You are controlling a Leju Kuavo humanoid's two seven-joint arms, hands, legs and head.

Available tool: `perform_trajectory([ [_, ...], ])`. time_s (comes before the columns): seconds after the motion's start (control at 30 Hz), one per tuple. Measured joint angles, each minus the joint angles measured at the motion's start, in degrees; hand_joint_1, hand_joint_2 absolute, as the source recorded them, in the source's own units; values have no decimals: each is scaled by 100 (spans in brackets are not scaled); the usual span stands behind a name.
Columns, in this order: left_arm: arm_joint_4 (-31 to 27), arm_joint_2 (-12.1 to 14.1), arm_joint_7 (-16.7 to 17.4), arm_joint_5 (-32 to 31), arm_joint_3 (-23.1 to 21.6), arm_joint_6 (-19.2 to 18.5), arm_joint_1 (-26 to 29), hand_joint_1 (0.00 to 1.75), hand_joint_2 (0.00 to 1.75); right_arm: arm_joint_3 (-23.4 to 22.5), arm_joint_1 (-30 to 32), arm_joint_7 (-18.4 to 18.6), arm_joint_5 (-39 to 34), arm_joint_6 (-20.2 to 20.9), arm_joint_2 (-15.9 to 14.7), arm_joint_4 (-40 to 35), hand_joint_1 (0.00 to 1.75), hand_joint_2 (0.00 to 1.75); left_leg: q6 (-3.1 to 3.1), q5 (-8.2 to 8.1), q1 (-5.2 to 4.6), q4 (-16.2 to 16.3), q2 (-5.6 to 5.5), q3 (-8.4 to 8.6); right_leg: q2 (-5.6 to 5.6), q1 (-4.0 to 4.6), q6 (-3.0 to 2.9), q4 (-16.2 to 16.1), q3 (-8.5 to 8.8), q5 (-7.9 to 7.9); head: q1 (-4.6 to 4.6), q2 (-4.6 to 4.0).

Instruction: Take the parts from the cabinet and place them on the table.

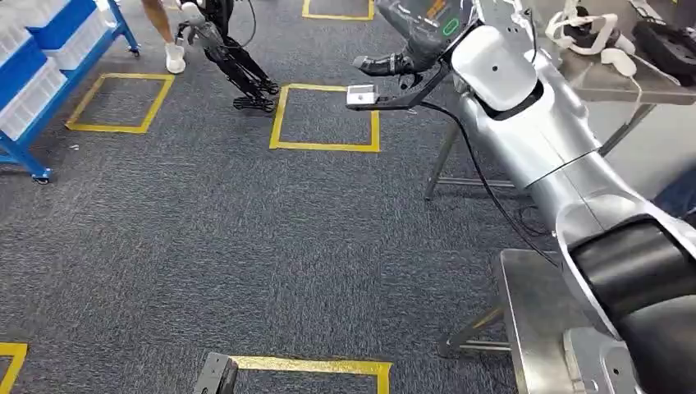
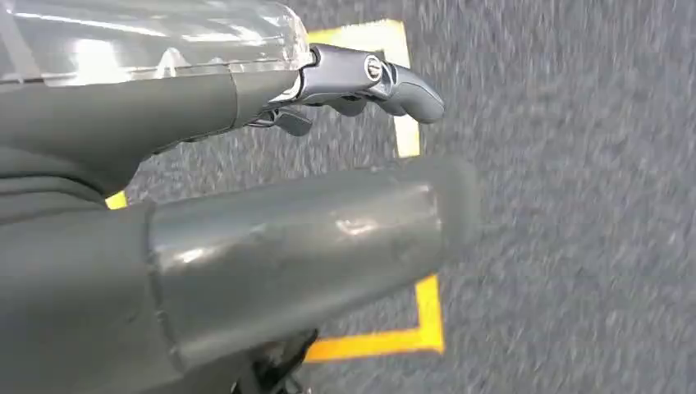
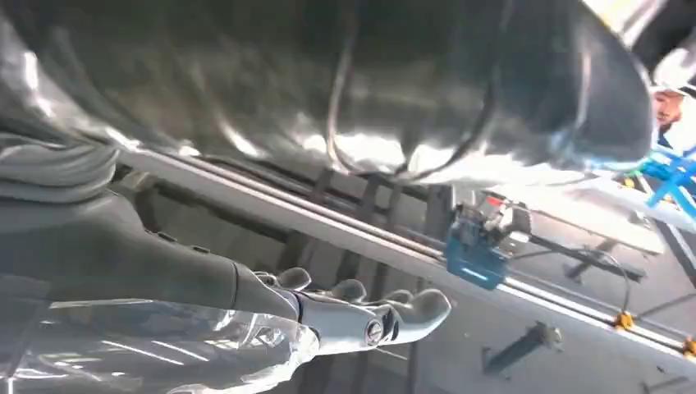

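The right arm (image 1: 525,123) lies nearest, raised across the head view, with the right hand (image 1: 390,64) stretched out ahead over the carpet (image 1: 246,246). In the right wrist view the right hand (image 3: 361,316) has its fingers extended and nothing in them: it is released. The left hand (image 2: 205,107) hangs over the carpet with thumb and fingers apart, also released and empty.

I cannot make out any parts. They are presumably in the white bins (image 1: 33,90) of the blue cabinet (image 1: 49,37) at the far left, well apart from both hands. A steel surface (image 1: 525,328) stands just beside the robot on its right, and another (image 1: 624,86) stands farther off behind the arm.

The step in hand looks like the approach to the cabinet, with the task barely begun. To do it well:

- Turn the body left until the cabinet is square ahead.
- Lower the raised right arm before walking, so it neither blocks the view nor swings near the surface.
- Pass wide of the person (image 1: 168,41) and the black stand (image 1: 246,74) near the cabinet.
- Stop close enough that a hand reaches into a bin without leaning.
- Keep the fingers spread until they are over a part.
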Motion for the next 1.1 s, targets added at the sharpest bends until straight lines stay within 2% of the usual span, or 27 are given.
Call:
perform_trajectory([
  [0.03, 0, 2, 0, -7, -2, 0, 2, 0, 0, 0, 37, 2, -2, -2, -9, 0, 0, 0, 8, -6, -8, 3, -74, 1, 20, 0, -1, 326, -212, -62, 0, 0],
  [0.07, 0, 11, 2, -11, -9, 2, 15, 0, 0, 0, 83, 2, -2, -4, -9, 0, 0, 0, 10, -8, -12, 7, -157, 9, 21, -1, -8, 409, -317, 16, -2, 0],
  [0.1, 0, 18, 2, -11, -15, 7, 23, 0, 0, 0, 117, 2, -9, -13, -9, -2, 0, 0, 9, -9, -14, 13, -241, 14, 23, -1, -21, 219, -287, 227, 0, 0],
  [0.13, 0, 24, 0, -11, -28, 13, 24, 0, 0, 0, 130, 2, -15, -20, -9, -4, 0, 0, -1, -16, -14, 23, -334, 21, 39, -3, -39, -208, -132, 537, 0, 0],
  [0.17, 0, 28, -2, -13, -35, 13, 23, 0, 0, 0, 133, 2, -17, -39, -9, -7, 0, 0, -18, -28, -13, 36, -414, 31, 140, -12, -59, -746, 87, 853, 0, 0],
  [0.2, 0, 31, -2, -13, -37, 15, 26, 0, 0, 0, 148, 2, -22, -83, -9, -7, 0, 0, -38, -46, 2, 47, -471, 14, 422, -28, -78, -1156, 226, 1004, 0, 0],
  [0.23, -2, 33, -2, -13, -37, 15, 12, 0, 0, -2, 179, 0, -37, -131, -7, -7, 0, 0, -67, -54, -28, 81, -532, -13, 535, -50, -73, -1246, 299, 935, -9, 0],
  [0.33, 0, 68, 6, -13, -37, 20, 52, 0, 0, 0, 305, -4, -67, -214, 13, -24, 0, 0, -186, -16, 56, 16, -738, -20, 360, 21, -104, -1263, 349, 908, -6, 0],
  [0.37, -2, 87, 11, -13, -37, 20, 71, 0, 0, 0, 320, -2, -76, -223, 31, -37, 0, 0, -224, -25, 30, 10, -807, -17, 278, -40, -142, -1329, 393, 932, -4, 0],
  [0.43, 0, 109, 24, -26, -39, 15, 110, 0, 0, 0, 347, 2, -81, -251, 44, -46, 0, 0, -245, -232, -8, 335, -192, -144, 142, -18, -223, -1394, 470, 937, -18, 0],
  [0.47, 0, 122, 26, -39, -39, 15, 101, 0, 0, 0, 362, 0, -81, -258, 44, -52, 0, 0, -272, -475, 0, 819, -15, -387, 52, 12, -253, -1396, 482, 923, -13, 0],
  [0.5, 0, 124, 26, -50, -39, 15, 97, 0, 0, 0, 392, 0, -81, -260, 44, -52, 0, 0, -285, -687, 9, 1308, 46, -636, -30, 32, -267, -1395, 490, 912, -13, 0],
  [0.53, 0, 125, 26, -57, -39, 15, 104, 0, 0, 0, 426, 0, -79, -260, 44, -52, 0, 0, -297, -796, 12, 1670, 64, -826, -107, 42, -278, -1393, 490, 902, -13, 0],
  [0.57, 0, 127, 28, -59, -39, 15, 118, 0, 0, 0, 462, -2, -79, -262, 44, -52, 0, 0, -306, -773, 16, 1794, 71, -895, -179, 46, -275, -1385, 493, 890, -15, 0],
  [0.6, 0, 129, 35, -59, -39, 15, 128, 0, 0, 0, 486, -4, -79, -262, 46, -55, 0, 0, -310, -634, 20, 1641, 79, -824, -250, 50, -272, -1377, 499, 871, -15, 0],
  [0.63, 0, 136, 37, -59, -39, 15, 134, 0, 0, 0, 492, -4, -76, -260, 46, -55, 0, 0, -307, -419, 21, 1267, 101, -629, -318, 52, -259, -1363, 509, 850, -15, 0],
  [0.67, 0, 144, 42, -59, -39, 15, 133, 0, 0, 0, 490, -4, -76, -260, 46, -68, 0, 0, -294, -171, 20, 720, 168, -329, -389, 52, -248, -1349, 535, 822, -15, 0],
  [0.7, 0, 153, 46, -57, -39, 17, 133, 0, 0, -2, 489, -4, -76, -260, 46, -79, 0, 0, -262, -7, 6, 180, 420, -31, -446, 65, -219, -1344, 568, 787, -15, 0],
  [0.73, 0, 155, 61, -55, -39, 17, 123, 0, 0, -2, 487, -4, -76, -264, 42, -83, 0, 0, -221, -99, -113, 67, 639, 37, -496, 116, -184, -1335, 567, 765, -15, 0],
  [0.77, 0, 157, 65, -48, -39, 22, 125, 0, 0, -4, 498, -4, -76, -277, 28, -83, 0, 0, -154, -79, -95, 57, 517, 16, -536, 117, -169, -1342, 574, 763, -2, 0],
  [0.87, 0, 175, 50, 24, -39, 50, 167, 0, 0, -4, 564, -50, -76, -313, 31, -92, 0, 0, -64, -67, -93, 2, 329, 32, -733, 127, -85, -1373, 650, 719, -9, 0],
  [0.9, 0, 175, 31, 64, -37, 57, 188, 0, 0, -6, 575, -70, -76, -313, 22, -114, 0, 0, -21, -37, -57, -69, 258, 106, -632, 75, -29, -1357, 667, 651, -9, 0],
  [0.93, 0, 175, -4, 103, -35, 52, 186, 0, 0, -6, 576, -81, -76, -315, 15, -114, 0, 0, 10, -17, -55, -111, 192, 131, -301, 60, -24, -1064, 548, 491, -4, 0],
  [0.97, 0, 177, -40, 153, -33, 28, 167, 0, 0, -6, 575, -103, -74, -324, 13, -114, 0, 0, 25, -15, -54, -114, 146, 126, -142, 47, -28, -679, 357, 301, -4, 0],
  [1.03, 0, 173, -79, 216, -26, -4, 121, 0, 0, -4, 647, -114, -74, -350, 15, -107, 0, 0, 53, -27, -60, -107, 2, 130, -10, 47, -25, 190, -113, -35, -4, 0],
  [1.07, 0, 170, -92, 243, -24, -9, 104, 0, 0, -2, 694, -116, -74, -361, 18, -103, 0, 0, 58, -30, -66, -94, -82, 131, 1, 47, -28, 395, -254, -40, -4, 0],
  [1.1, 0, 168, -101, 245, -22, -22, 101, 0, 0, 0, 736, -122, -68, -372, 18, -96, 0, 0, 62, -38, -66, -73, -183, 135, 6, 47, -40, 308, -262, 127, -4, 0],
])
